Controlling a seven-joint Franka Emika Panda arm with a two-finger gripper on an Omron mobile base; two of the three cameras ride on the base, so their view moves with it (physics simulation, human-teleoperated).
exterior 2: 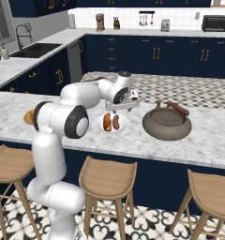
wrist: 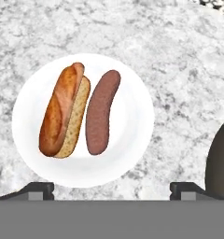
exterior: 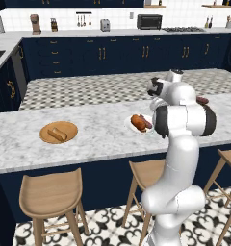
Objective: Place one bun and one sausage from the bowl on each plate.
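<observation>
Spanning table [exterior: 98, 139]: a long marble top that carries every task thing; wooden stools [exterior: 51, 194] stand along its near side.
Arm [exterior 2: 56, 119]: reaches from the base over the table, its wrist above the white plate.
Bowl [exterior 2: 167, 124]: dark speckled stone, on the table just right of the white plate in the right base view; one sausage [exterior 2: 179, 109] shows at its far rim, whether resting on the rim or lying behind it cannot be told.
Wooden plate [exterior: 58, 132]: well apart to the left, with what looks like a bun [exterior: 57, 134] on it; no sausage can be made out there, though the view is small.
White plate [wrist: 132, 116]: holds a bun [wrist: 65, 112] and a sausage [wrist: 102, 112] side by side, close together; whether they touch is unclear.
Hand [wrist: 112, 189]: hangs above the white plate with its fingers [wrist: 37, 189] spread wide at the plate's near edge, holding nothing and touching nothing.
Step in hand: the white plate looks finished, the hand just clear of it.
Next move: judged from this, it calls for swinging to the bowl, taking the sausage there lengthwise across its middle, and carrying it to the wooden plate.
</observation>
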